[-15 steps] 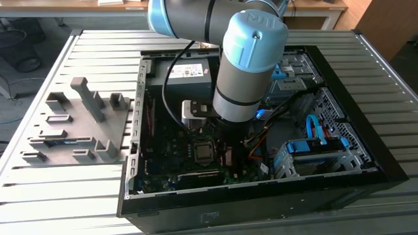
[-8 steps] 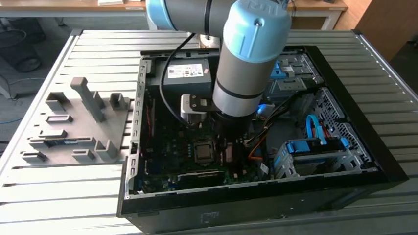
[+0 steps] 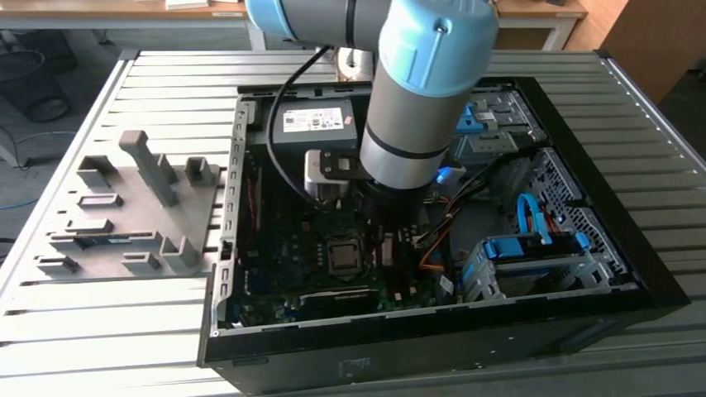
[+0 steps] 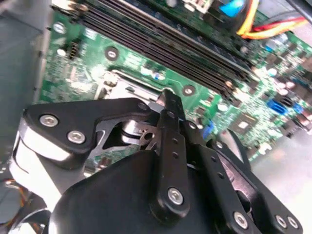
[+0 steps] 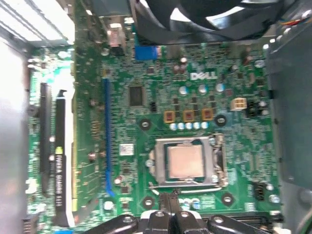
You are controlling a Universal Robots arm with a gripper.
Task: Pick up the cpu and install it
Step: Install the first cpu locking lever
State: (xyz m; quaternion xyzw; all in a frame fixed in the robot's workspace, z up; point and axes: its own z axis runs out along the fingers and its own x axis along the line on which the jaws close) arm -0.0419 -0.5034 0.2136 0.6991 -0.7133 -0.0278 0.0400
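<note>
The cpu (image 5: 185,162), a small square chip with a pale metal top, lies flat inside its socket frame (image 5: 220,163) on the green motherboard (image 5: 146,73). In the exterior view the cpu (image 3: 343,258) sits in the middle of the open computer case, just to the exterior view's left of the arm's lower end. My gripper (image 5: 168,199) hovers just off one edge of the socket with its black fingertips (image 4: 167,103) pressed together and nothing between them. In the second wrist view the gripper body hides most of the socket.
A grey power-supply box (image 3: 314,124) sits at the back of the black case (image 3: 617,248). Blue drive cages (image 3: 530,252) and orange cables (image 4: 253,22) lie toward the exterior view's right. Memory slots (image 4: 161,44) and a black fan (image 5: 195,19) flank the socket. Grey fixture blocks (image 3: 132,207) stand outside the case.
</note>
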